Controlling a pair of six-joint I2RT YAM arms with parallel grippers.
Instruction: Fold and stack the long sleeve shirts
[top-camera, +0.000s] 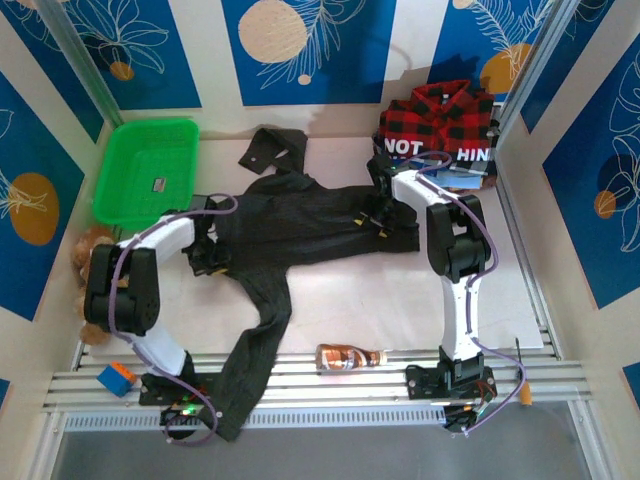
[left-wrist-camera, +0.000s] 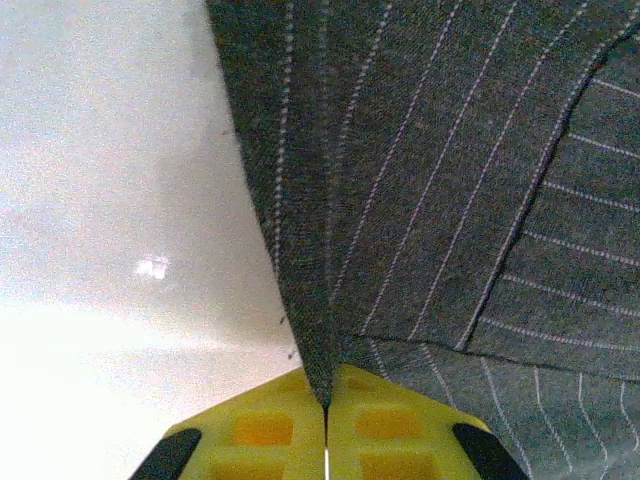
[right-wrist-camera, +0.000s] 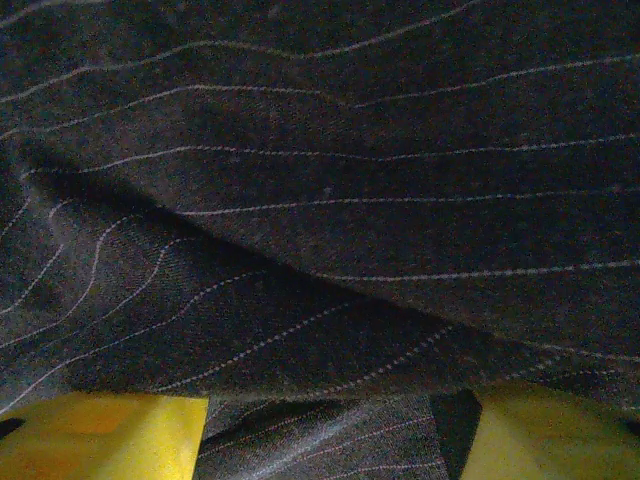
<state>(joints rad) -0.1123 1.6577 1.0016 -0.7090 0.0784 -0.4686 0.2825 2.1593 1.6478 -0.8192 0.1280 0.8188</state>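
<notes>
Top: my left arm is folding low, left end effector (top-camera: 205, 258) at the charcoal shirt's (top-camera: 300, 215) left edge on the tabletop (top-camera: 350, 300); right end effector (top-camera: 378, 220) is reaching onto its right side. Plaid shirt (top-camera: 440, 112) is lying behind, over dark cloth (top-camera: 403, 150) lettered "NOT", "HIN".
Left wrist: fingers (left-wrist-camera: 270, 430) are pinching the shirt's edge, pressed together.
Right wrist: fingers (right-wrist-camera: 100, 435) are standing spread above stripes.

The overhead view is evenly bright, with soft shadows on the white table (top-camera: 340, 300) and the charcoal shirt (top-camera: 300, 215) crisp. In the left wrist view the table washes out to glare toward the lower left, while the shirt's stripes are sharp. The right wrist view is dim, its yellow fingers (right-wrist-camera: 100, 435) blurred along the bottom edge.
</notes>
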